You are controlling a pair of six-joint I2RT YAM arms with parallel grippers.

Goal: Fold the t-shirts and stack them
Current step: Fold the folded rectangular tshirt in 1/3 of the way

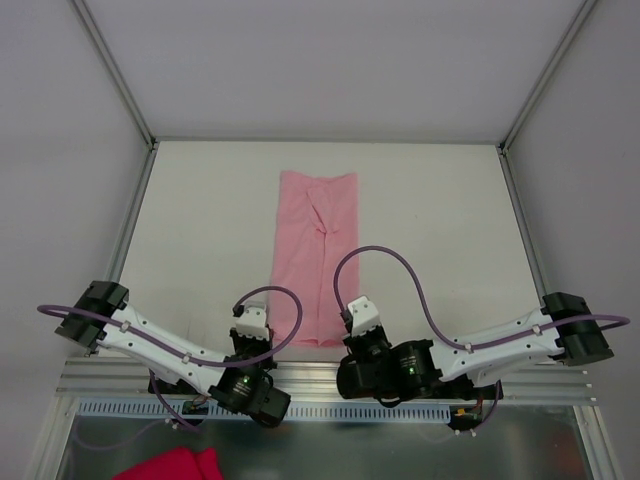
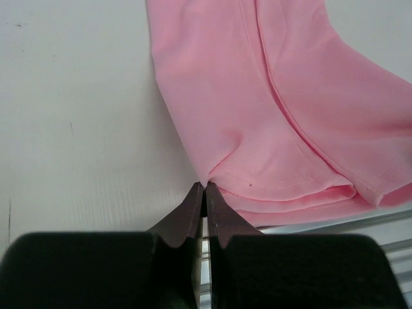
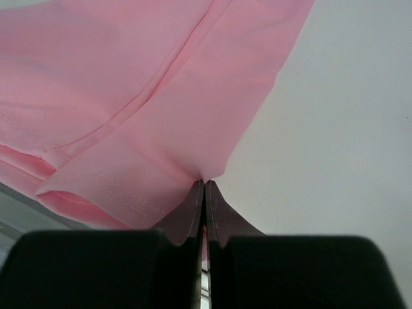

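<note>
Two grippers are closed on one pink t-shirt, which is laid along the middle of the white table as a long narrow strip. The left gripper is pinched on the hem's near left corner, where the fabric is puckered at the fingertips. The right gripper is clamped likewise on the near right corner. A red cloth is seen below the table's near edge.
</note>
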